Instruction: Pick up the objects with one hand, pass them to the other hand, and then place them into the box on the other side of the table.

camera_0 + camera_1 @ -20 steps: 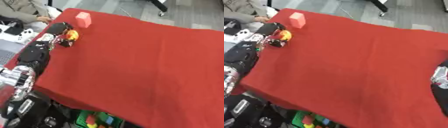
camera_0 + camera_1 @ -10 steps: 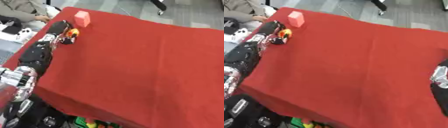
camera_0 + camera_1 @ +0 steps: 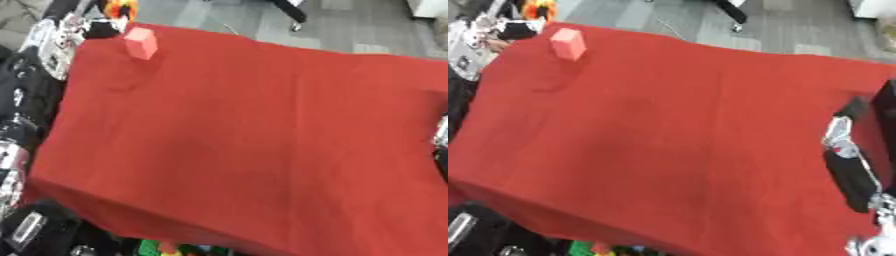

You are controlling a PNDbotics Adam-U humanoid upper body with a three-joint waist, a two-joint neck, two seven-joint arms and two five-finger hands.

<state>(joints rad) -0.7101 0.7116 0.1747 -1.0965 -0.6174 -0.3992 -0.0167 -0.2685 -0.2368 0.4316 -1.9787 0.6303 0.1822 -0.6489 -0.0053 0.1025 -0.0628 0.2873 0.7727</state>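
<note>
Left eye view: your left hand was at the far left corner of the red table, raised past the edge, with a yellow and orange object at its fingers. Blur hid the grip, so you could not tell from these views whether the fingers were curled round it or only touching. A pink block stood upright on the cloth just beside that hand, near the far left edge. Your right hand lay over the right edge of the table, well apart from the block; its fingers were too blurred to read. Green and yellow things showed below the near edge.
</note>
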